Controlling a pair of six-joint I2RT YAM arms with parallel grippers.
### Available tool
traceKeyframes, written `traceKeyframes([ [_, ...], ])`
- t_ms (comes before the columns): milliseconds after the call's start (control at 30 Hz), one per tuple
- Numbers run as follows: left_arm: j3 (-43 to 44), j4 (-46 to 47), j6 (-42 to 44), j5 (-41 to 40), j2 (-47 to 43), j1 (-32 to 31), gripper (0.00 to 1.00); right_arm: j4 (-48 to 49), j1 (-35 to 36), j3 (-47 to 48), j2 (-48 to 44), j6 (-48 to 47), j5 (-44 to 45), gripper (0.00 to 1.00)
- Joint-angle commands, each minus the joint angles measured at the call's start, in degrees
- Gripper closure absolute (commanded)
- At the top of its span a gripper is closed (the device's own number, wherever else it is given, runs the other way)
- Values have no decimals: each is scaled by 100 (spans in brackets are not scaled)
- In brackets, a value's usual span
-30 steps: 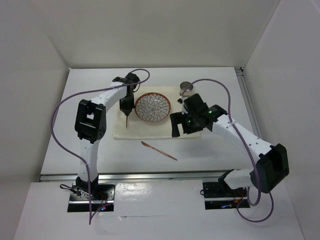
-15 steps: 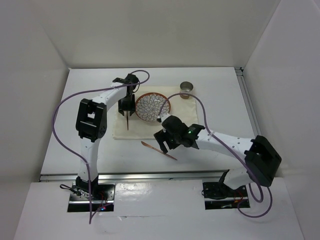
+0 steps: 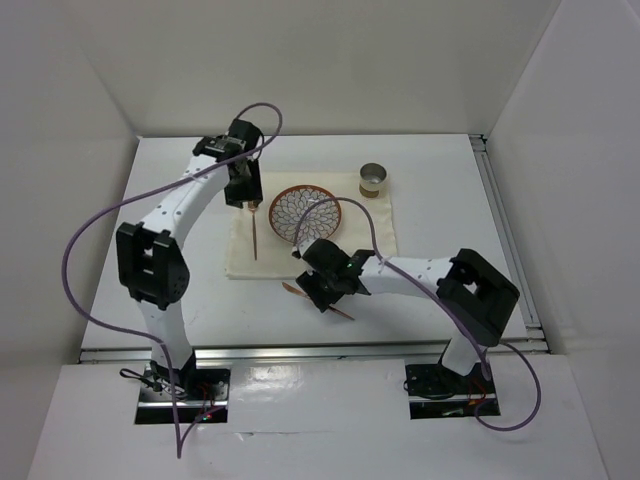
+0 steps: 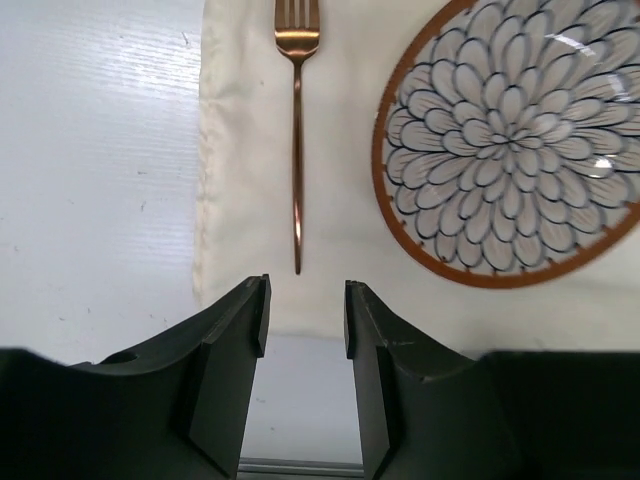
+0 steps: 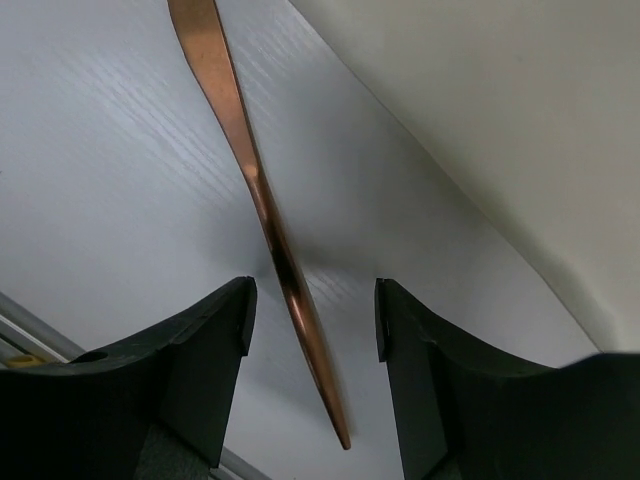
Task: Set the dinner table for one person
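Surface: white worktop (image 3: 440, 165) boxed in by plain white walls, with metal rails showing along its near and right edges; it carries every item and is far bigger than any of them.
Placemat: cream cloth placemat (image 4: 340, 200) lying flat on the middle of the worktop.
Plate: round plate (image 4: 515, 140) with a dark petal pattern and a copper rim, on the placemat towards its far side.
Fork: copper fork (image 4: 297, 150) flat on the placemat, just left of the plate and not touching it.
Cup: small metal cup (image 3: 374, 180) upright at the placemat's far right corner.
Knife: copper knife (image 5: 262, 200) flat on the bare worktop, just off the placemat's near edge and at a slant to it.
Left end effector: left end effector (image 4: 305, 290) released, fingers apart with nothing between them, above the tined end of the fork.
Right end effector: right end effector (image 5: 313, 295) released, low over the worktop, one finger on each side of the knife handle with a gap at both sides.
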Motion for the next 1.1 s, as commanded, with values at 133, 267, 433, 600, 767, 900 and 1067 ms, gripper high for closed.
traceKeyframes([
  [133, 162, -253, -202, 326, -983, 27, 48, 83, 168, 276, 352, -155, -272, 44],
  [267, 162, -306, -202, 327, -1107, 80, 49, -31, 238, 276, 414, -50, -105, 57],
  [433, -5, -306, -202, 379, -1318, 133, 50, -146, 353, 285, 283, 117, 53, 83],
  [600, 47, -306, -202, 466, -1424, 185, 50, -671, 537, 793, -191, 56, 157, 100],
  [767, 337, -376, 0, 318, -1424, 352, 50, -1164, 537, 1146, -754, 56, 536, 100],
  [900, 461, -377, 114, 633, -1476, 571, 52, -1367, 222, 1331, -1342, 362, 844, 100],
  [1067, 391, -306, 115, 634, -1538, 625, 52, -1533, -1175, 1770, -1468, 1310, 774, 100],
])
